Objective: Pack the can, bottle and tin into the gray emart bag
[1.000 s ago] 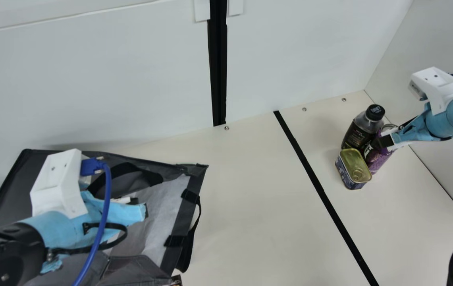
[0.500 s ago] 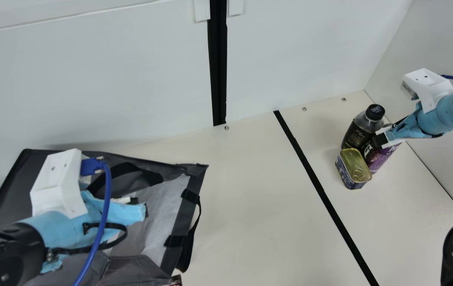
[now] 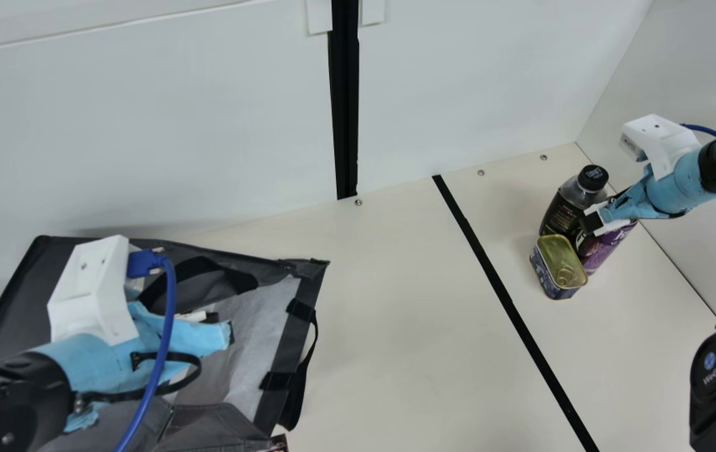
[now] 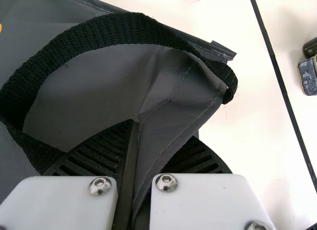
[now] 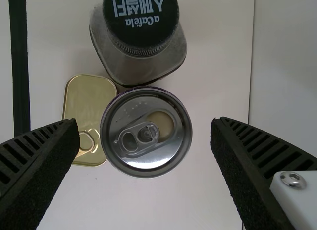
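Purple can (image 3: 597,251) stands straight up on the bench (image 3: 395,314), lid on top, next to bottle (image 3: 561,216) and tin (image 3: 556,260). My right pincer's (image 3: 592,217) wide open over it, lol; left pincer's (image 3: 230,333) pinching the bag (image 3: 22,289).

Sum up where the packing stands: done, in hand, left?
Done: the gray bag lies open, its lining showing; none of the three is packed.
In hand: left gripper pinches a fold of the bag. Right gripper is open over the can, not gripping it.
Left: can, bottle and tin, all standing together on the table.
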